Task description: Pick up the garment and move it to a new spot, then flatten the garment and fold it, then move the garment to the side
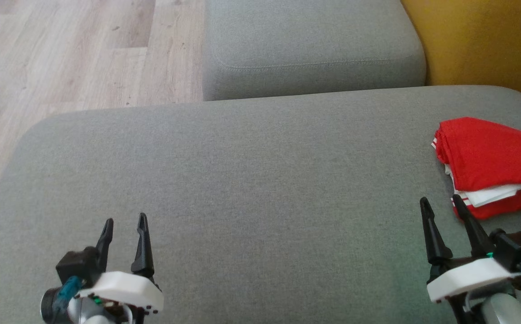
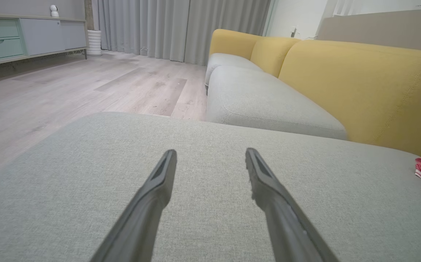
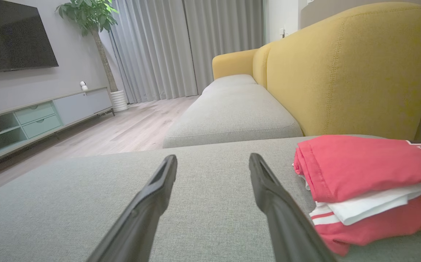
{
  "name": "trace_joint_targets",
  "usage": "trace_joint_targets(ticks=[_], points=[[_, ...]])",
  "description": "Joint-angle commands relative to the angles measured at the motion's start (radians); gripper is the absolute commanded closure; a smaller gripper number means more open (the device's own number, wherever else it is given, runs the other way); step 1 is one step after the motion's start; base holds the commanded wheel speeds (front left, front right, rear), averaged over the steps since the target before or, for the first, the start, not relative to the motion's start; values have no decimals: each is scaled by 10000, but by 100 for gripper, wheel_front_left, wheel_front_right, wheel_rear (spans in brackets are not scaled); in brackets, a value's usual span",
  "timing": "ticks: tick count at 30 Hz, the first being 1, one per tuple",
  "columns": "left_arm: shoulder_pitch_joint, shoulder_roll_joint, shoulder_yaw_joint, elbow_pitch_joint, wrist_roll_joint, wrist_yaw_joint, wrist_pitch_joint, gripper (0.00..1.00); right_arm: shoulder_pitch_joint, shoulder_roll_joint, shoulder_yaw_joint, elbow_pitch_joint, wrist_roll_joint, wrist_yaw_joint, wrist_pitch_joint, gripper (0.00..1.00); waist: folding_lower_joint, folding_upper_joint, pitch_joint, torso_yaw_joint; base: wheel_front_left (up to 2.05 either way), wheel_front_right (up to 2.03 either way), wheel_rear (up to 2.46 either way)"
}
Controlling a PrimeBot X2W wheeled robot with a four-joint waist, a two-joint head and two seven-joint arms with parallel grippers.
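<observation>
Okay, left pincer [image 1: 125,218] has its fingers apart with nothing between them, hovering low over the grey seat cushion [image 1: 260,180]. Right pincer [image 1: 440,199] is the same: fingers spread, holding nothing, also low over that cushion. The two pincers are well apart, one at each end of its near edge.

The garment [image 1: 490,157] is red with white trim and a dark print. It is folded into a thick stack with a white layer showing in the fold, and it lies on the cushion just beside the right pincer, on its outer side and slightly ahead of the fingertips. From the head view its lower corner sits right at the outer finger; I cannot tell whether they touch. It is far from the left pincer, right across the cushion.

Ahead of both pincers is a second grey cushion [image 1: 310,40]. A yellow backrest [image 1: 485,40] is beyond the garment, and wood floor [image 1: 62,54] lies ahead of the left pincer.
</observation>
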Motion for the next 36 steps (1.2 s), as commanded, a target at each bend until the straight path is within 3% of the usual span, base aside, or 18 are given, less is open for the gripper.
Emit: trace_joint_targets(ticks=[1,2,3,6,36], points=[[-462,17,315,-311,-12,27,-122,0,-315,-63,156,-254,-37,67,-108,0,0,0,-4,-8,0,0,0],[-467,17,304,-277,-57,-38,-122,0,-330,-66,169,-235,-27,67,-108,0,0,0,-7,-19,0,0,0],[-5,0,3,36,-35,-69,3,100,-4,4,4,32,3,0,0,100,0,0,-6,-20,0,0,0],[174,-13,-10,496,-49,-68,40,100,216,93,54,446,24,-9,23,100,0,0,-4,-24,0,0,0],[-170,-6,543,266,-3324,-464,903,100,-44,476,-600,117,3038,9,896,100,0,0,247,-68,0,0,0]])
